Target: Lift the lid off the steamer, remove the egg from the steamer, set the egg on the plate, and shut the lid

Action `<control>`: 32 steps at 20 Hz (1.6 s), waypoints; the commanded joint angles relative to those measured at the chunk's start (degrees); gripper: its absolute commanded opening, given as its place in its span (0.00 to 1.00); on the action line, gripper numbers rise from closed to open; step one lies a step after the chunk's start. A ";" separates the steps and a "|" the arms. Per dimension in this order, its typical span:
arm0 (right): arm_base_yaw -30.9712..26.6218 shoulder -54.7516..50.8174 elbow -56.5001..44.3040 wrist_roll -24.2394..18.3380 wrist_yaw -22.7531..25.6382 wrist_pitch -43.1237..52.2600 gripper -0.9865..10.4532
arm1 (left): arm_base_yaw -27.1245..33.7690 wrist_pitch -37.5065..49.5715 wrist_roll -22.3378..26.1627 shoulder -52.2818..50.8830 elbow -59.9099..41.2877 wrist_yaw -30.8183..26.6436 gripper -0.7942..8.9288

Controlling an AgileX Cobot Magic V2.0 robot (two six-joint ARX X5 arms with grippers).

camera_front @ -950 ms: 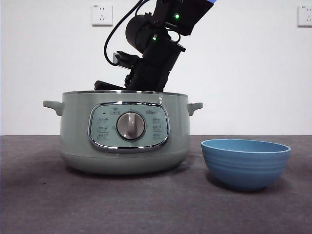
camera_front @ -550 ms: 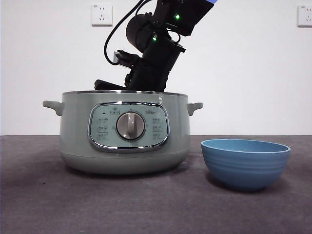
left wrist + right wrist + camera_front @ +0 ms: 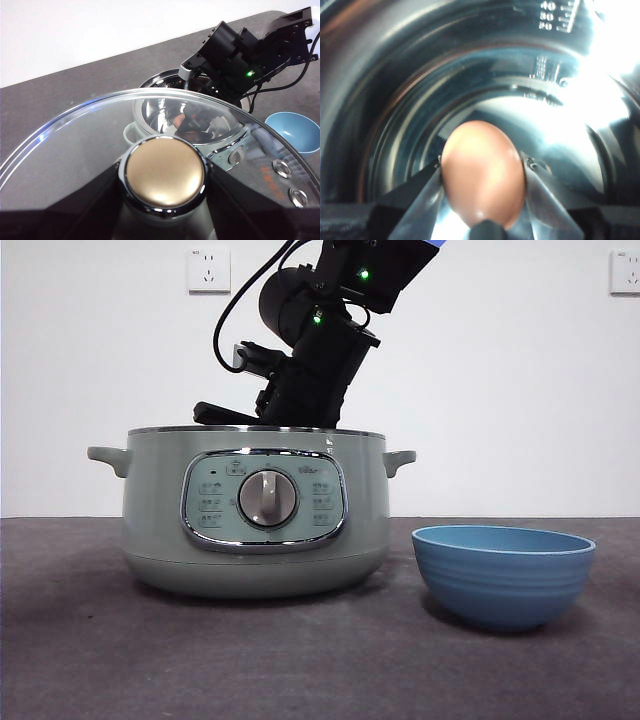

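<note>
My right end effector (image 3: 482,200), jaws clamped on the egg (image 3: 482,170), is still low inside the steamer (image 3: 255,510) at frame center, so extraction has not yet begun, while my left end effector (image 3: 162,175) grips the lid (image 3: 90,135) aside.

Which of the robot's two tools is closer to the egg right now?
The right one. The right tool has the egg clamped between its jaws, inside the steamer. The left tool is away from the pot, holding the lid by its knob.
</note>
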 commanded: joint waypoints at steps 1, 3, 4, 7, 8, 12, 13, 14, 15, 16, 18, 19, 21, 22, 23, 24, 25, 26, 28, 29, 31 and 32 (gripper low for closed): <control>0.13 -5.57 0.09 -0.96 0.20 -1.33 0.08 | -0.07 3.08 0.59 -0.66 0.28 -0.07 0.07; 0.13 -11.89 0.09 -1.95 0.24 -4.94 0.08 | -0.07 3.96 0.72 -0.66 0.28 -0.04 0.07; 0.11 -15.32 0.09 -2.86 0.46 -7.19 0.08 | -0.07 4.50 0.72 -0.55 0.28 -0.04 0.07; 0.07 -25.73 0.09 -6.58 7.50 -18.18 0.08 | -0.07 6.93 0.74 0.77 0.28 0.87 0.07; 0.02 -28.39 0.09 -7.15 9.55 -22.99 0.08 | -0.07 8.07 0.76 1.77 0.28 2.34 0.07; -2.38 -33.97 -2.43 -7.17 10.71 -34.18 0.08 | -0.07 14.40 2.05 7.91 0.28 6.40 0.07; -2.95 -34.93 -4.55 -7.15 10.69 -34.16 0.08 | -0.07 15.93 2.03 9.62 0.28 7.82 0.07; -3.48 -35.76 -7.02 -7.13 10.69 -33.97 0.08 | -0.07 17.35 2.03 11.17 0.28 8.87 0.07; -4.15 -36.46 -9.90 -7.10 10.69 -33.16 0.08 | -0.07 18.73 2.08 12.70 0.28 8.98 0.07; -4.90 -37.16 -13.14 -7.08 10.60 -31.61 0.08 | -0.07 19.98 2.25 14.36 0.28 8.98 0.07; -6.25 -37.99 -20.00 -6.86 10.32 -28.09 0.08 | -0.07 22.47 2.25 17.27 0.28 9.14 0.07; -6.88 -38.05 -23.63 -6.86 10.21 -25.73 0.08 | -0.07 23.58 2.25 18.58 0.28 9.75 0.07; -8.31 -38.01 -31.02 -6.71 9.77 -19.76 0.08 | -0.07 25.66 2.23 21.07 0.28 10.51 0.07; -8.94 -37.99 -33.92 -6.69 8.35 -16.81 0.08 | -0.07 26.18 2.21 21.97 0.28 10.54 0.07; -9.51 -37.99 -37.18 -6.47 6.14 -13.33 0.08 | -0.07 26.71 2.23 22.88 0.28 10.54 0.07; -10.01 -37.99 -39.58 -6.27 5.38 -10.49 0.08 | -0.07 27.17 2.21 23.58 0.28 10.54 0.07; -10.43 -37.99 -42.01 -6.25 5.20 -7.61 0.08 | -0.07 27.82 2.23 24.33 0.28 10.54 0.07; -10.62 -37.83 -43.39 -6.25 4.90 -6.03 0.08 | -0.07 28.52 2.21 24.96 0.28 10.54 0.07; -10.86 -36.81 -44.98 -6.29 4.22 -3.43 0.08 | -0.07 30.38 2.21 26.12 0.28 10.56 0.07; -10.86 -35.89 -45.20 -6.38 4.22 -2.49 0.08 | -0.11 31.36 2.21 26.82 0.28 10.73 0.07; -10.86 -33.99 -45.22 -6.73 4.20 -0.83 0.08 | -0.55 32.63 2.19 28.15 0.28 12.00 0.07; -10.86 -33.03 -45.22 -6.73 4.20 -0.20 0.08 | -0.87 33.00 2.21 28.76 0.28 11.93 0.07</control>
